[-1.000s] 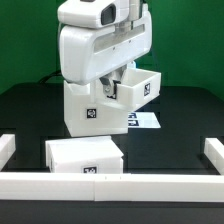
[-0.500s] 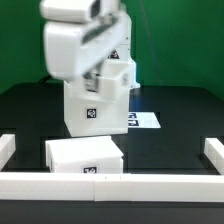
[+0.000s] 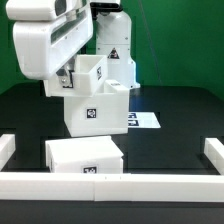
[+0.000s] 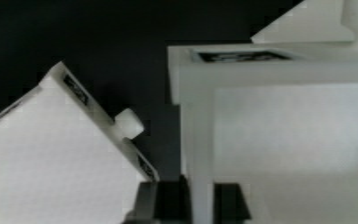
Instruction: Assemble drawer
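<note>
At the exterior view's left, the glossy white arm (image 3: 45, 45) has its tool (image 4: 194, 188) clamped on a wall of a smooth white plastic open tray (image 3: 97, 70), which hangs tilted just above the boxy white plastic casing (image 3: 78, 118) on the matte black desk (image 3: 180, 105). A black-and-white square tag (image 3: 90, 114) marks the casing's front. A second shallow white tray (image 3: 85, 152) lies before the casing, and the thin marker board (image 3: 146, 120) lies beside it toward the exterior view's right.

The black table (image 3: 185, 110) carries the casing (image 3: 90, 113) at centre, a tray (image 3: 85, 155) nearer, the marker board (image 3: 146, 120) to the right, and rails (image 3: 120, 184) at its edges.
</note>
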Motion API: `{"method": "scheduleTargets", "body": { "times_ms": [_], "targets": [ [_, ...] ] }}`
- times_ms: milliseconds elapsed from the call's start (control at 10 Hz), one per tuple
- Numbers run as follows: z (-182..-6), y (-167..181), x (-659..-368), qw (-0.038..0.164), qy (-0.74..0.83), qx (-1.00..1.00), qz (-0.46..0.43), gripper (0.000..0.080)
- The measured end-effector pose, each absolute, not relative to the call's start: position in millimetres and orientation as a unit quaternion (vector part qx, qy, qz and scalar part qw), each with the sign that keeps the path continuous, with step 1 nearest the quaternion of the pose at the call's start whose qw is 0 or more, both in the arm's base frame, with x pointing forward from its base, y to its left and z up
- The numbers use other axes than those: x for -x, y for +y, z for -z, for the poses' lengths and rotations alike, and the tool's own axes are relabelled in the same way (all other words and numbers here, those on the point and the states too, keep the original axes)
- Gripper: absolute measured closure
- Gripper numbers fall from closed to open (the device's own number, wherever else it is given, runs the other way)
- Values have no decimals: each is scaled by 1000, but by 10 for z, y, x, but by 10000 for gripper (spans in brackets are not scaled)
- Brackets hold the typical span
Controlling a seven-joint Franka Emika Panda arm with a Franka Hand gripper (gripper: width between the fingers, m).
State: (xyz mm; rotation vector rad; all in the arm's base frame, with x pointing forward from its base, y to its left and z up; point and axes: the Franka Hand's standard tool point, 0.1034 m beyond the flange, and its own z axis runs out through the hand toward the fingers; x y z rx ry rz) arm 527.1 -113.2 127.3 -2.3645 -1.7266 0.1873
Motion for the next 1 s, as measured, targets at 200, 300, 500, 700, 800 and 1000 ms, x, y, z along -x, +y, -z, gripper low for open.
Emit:
{"method": "scheduleTargets", "body": {
  "times_ms": [200,300,500,700,800,1000],
  "targets": [
    [-1139,-1553,-5129,127,-656,743,-44,763],
    [-1068,-1826,-5109,132,-677,724,-36,763],
    [-916,-1947,-5028,148,-693,706,-28,763],
    [-927,-1924,-5049,145,-690,709,-30,763],
    [-880,-1946,-5019,148,-695,703,-26,763],
    [-585,-2060,-4830,169,-696,698,-17,763]
  ]
}}
